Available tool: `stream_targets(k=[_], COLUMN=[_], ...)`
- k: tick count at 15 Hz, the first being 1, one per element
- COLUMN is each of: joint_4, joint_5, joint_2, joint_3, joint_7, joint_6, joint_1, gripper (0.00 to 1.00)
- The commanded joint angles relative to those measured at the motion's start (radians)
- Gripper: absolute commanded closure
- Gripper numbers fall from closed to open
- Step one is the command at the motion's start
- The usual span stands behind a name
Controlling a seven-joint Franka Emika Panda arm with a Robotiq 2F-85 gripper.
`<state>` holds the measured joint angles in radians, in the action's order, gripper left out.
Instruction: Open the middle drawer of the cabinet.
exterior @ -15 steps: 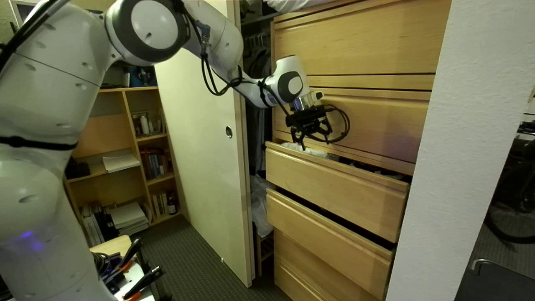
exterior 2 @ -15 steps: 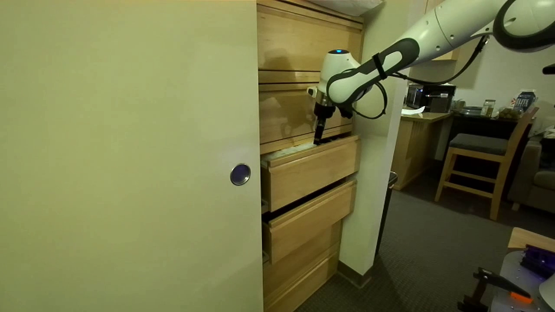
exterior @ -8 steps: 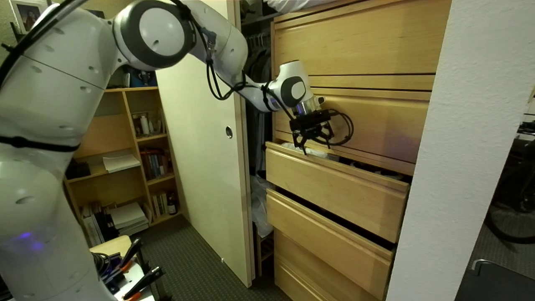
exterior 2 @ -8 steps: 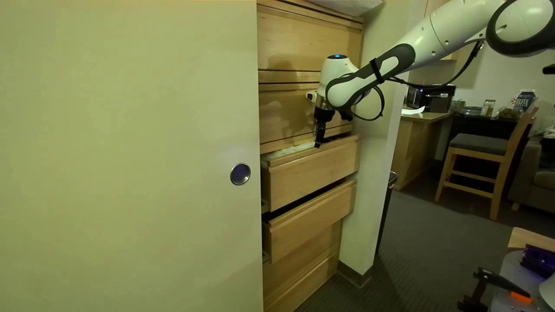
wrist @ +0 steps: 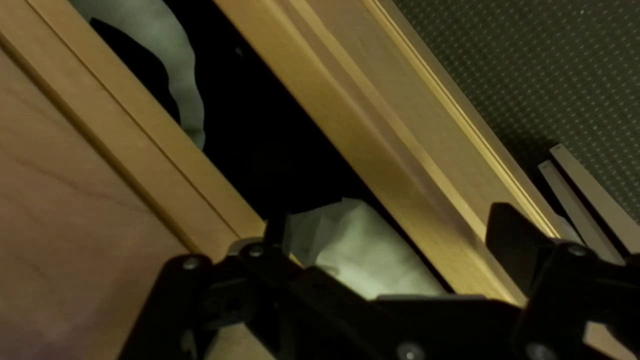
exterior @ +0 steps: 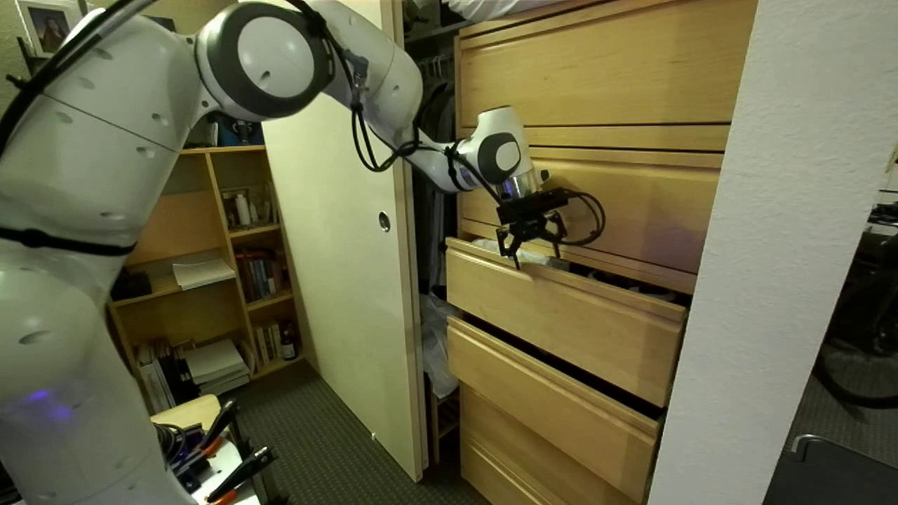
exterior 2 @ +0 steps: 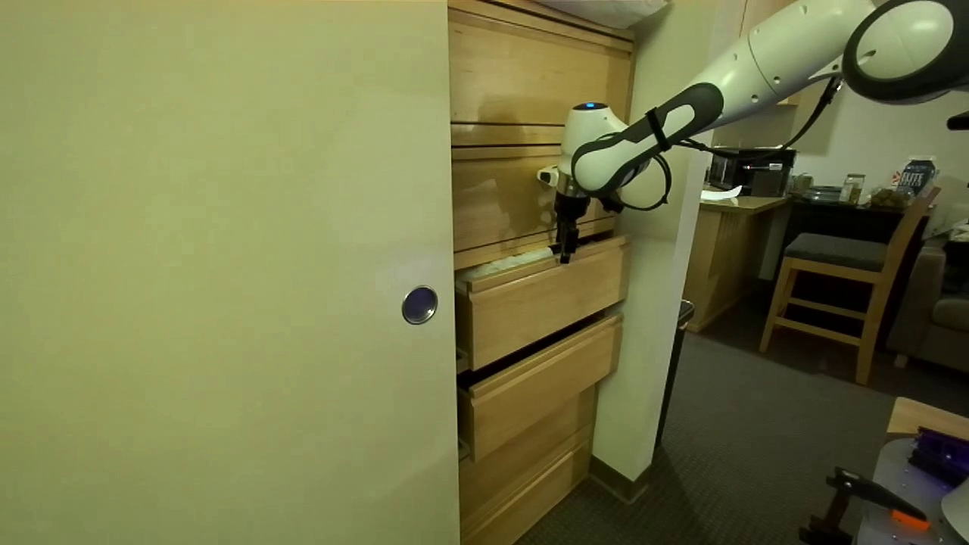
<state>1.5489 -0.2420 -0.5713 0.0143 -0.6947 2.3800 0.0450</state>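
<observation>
Across the cabinet (exterior: 603, 77), the middle drawer (exterior: 565, 320) stretches lengthwise, front facing outward; hand (wrist: 390, 225) spread.

Dark carpet (exterior 2: 749, 424) beneath cabinet (exterior: 631, 210) and 1 chair (exterior 2: 836, 251).

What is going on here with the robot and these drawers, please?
A robot arm is working at the light-wood cabinet, apparently to open the middle drawer. That drawer is already partly open, and something pale lies inside. The gripper is open at its top edge; in the wrist view, this edge appears between the two fingers. Whether they touch it, I cannot tell. The drawer below also stands partly open.
</observation>
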Motion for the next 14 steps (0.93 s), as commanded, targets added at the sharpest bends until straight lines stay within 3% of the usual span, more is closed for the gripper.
stream_targets(k=[1, 14], joint_4=[-0.074, -0.026], joint_5=[-0.007, 0.004], joint_2=[-0.085, -0.083], joint_3=[0.019, 0.051], joint_7=[-0.086, -0.186], joint_6=[0.043, 0.07], joint_1=[0.038, 0.075], gripper=[0.0, 0.0])
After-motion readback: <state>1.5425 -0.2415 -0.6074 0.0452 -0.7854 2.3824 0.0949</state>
